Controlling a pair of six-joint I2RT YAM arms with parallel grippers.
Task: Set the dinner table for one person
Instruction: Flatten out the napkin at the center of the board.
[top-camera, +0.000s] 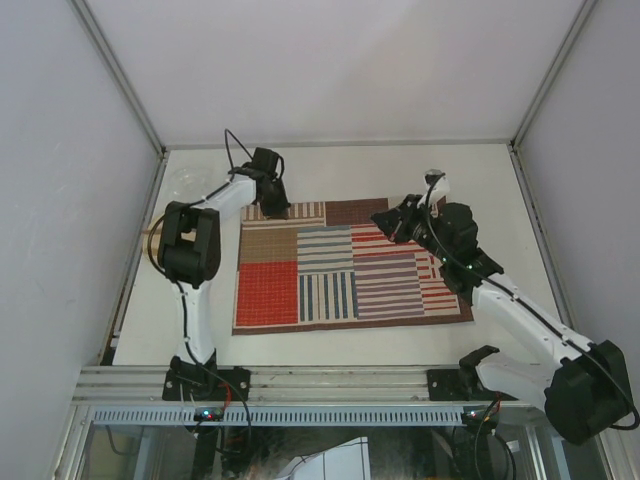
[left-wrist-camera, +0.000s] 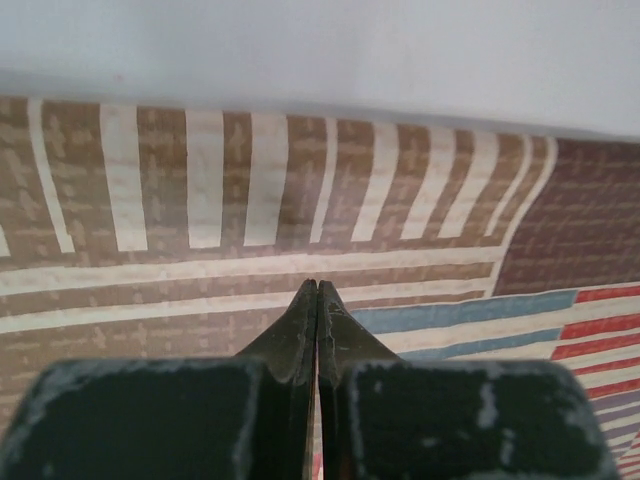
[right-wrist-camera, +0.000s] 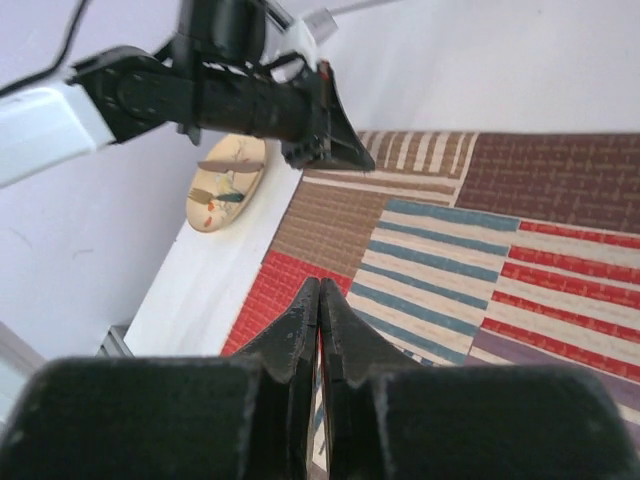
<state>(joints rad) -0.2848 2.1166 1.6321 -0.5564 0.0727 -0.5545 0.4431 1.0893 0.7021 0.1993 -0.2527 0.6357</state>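
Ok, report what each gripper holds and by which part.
Right gripper: nothing, shut over the placemat. Left gripper: shut at the placemat's far left corner; a pinch cannot be told.

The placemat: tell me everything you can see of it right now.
The placemat is a rectangular patchwork of woven-looking panels in red, brown and blue-and-white stripes. It lies flat, slightly skewed, on the white table. The left gripper, shut, is at its far left corner; the right gripper, shut, is over its far right part. Whether the left one touches the cloth cannot be told.
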